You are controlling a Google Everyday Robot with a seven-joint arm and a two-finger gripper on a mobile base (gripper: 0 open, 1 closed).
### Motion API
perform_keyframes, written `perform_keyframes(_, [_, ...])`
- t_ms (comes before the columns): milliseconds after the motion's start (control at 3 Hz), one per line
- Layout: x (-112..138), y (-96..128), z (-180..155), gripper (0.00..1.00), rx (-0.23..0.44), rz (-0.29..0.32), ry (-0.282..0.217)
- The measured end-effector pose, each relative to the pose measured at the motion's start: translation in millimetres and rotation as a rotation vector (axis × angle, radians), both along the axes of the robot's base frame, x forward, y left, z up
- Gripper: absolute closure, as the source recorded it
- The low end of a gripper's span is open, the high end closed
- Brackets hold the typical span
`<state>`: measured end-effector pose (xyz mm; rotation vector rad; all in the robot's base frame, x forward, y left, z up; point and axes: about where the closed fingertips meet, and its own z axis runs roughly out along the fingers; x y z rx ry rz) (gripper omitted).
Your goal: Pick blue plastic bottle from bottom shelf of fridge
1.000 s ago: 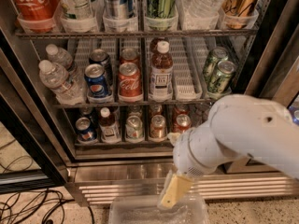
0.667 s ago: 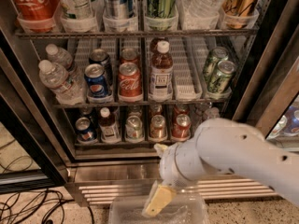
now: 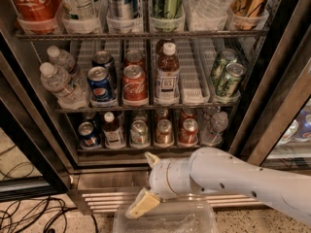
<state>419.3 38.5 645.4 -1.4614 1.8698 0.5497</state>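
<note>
Shows gripper (image 3: 138, 184) splayed open, empty, readied outside fridge (image 3: 104, 179); blue plastic bottle (image 3: 112, 131) up-right, upright in bottom shelf (image 3: 121, 151) lane.

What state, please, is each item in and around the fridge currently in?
fridge, door open
blue plastic bottle, upright on the bottom shelf, capped, not gripped
taller brown bottle, upright, capped, one shelf up
water bottles, tilted, capped
gripper, open, holding nothing, low in front of the fridge base
</note>
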Motion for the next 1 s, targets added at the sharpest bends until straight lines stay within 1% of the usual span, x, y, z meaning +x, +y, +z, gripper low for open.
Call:
perform_keyframes(333, [21, 21, -13, 0.00, 0.106, -0.030, -0.033])
perform_keyframes(667, [29, 42, -17, 0.00, 0.155, -0.012, -0.041])
perform_keyframes(1000, [29, 42, -17, 0.00, 0.155, -0.012, -0.041])
